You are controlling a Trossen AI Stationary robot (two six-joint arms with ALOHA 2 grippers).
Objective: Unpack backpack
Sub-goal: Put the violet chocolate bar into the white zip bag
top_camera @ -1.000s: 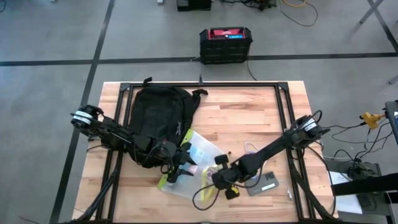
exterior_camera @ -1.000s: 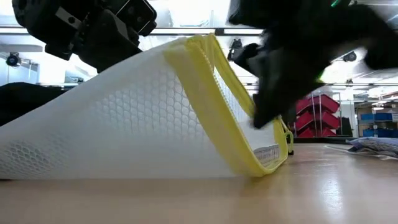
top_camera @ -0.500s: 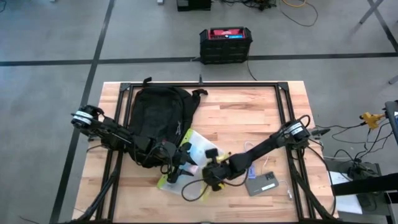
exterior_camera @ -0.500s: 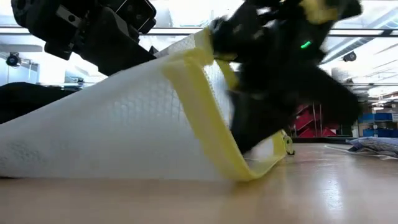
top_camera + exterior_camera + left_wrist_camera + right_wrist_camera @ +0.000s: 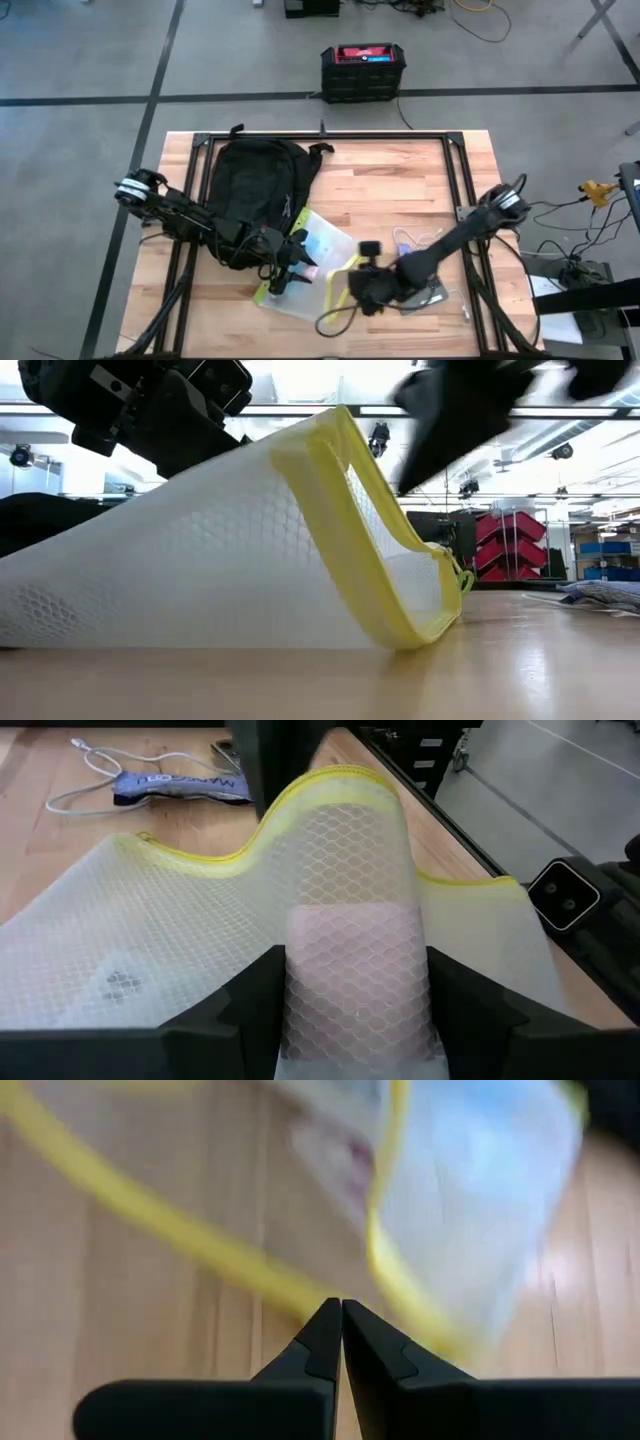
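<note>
**Emptying the mesh pouch while the backpack waits**

You are working on a wooden table (image 5: 400,180). The backpack (image 5: 255,195) is lying on the table's left half, its top toward the far edge and its bottom end beside your left arm. Just past that bottom end, near the front edge, the mesh pouch (image 5: 305,262) with its yellow zip border is resting, its mouth standing open toward the right.

Your left gripper (image 5: 290,265) is pinching the pouch: in the left wrist view the mesh is passing between the two fingers (image 5: 250,1010), with something pale pink showing through it. Keep that pinch firm and the pouch lifted, so the mouth is staying open.

Your right gripper (image 5: 368,285) is hovering just right of the pouch's mouth, fingertips pressed together and holding nothing. Part them before you are reaching in, enter along the opening, and avoid snagging the yellow border.

A small grey device (image 5: 432,292) and a white cable (image 5: 415,240) are lying toward the right edge.
</note>
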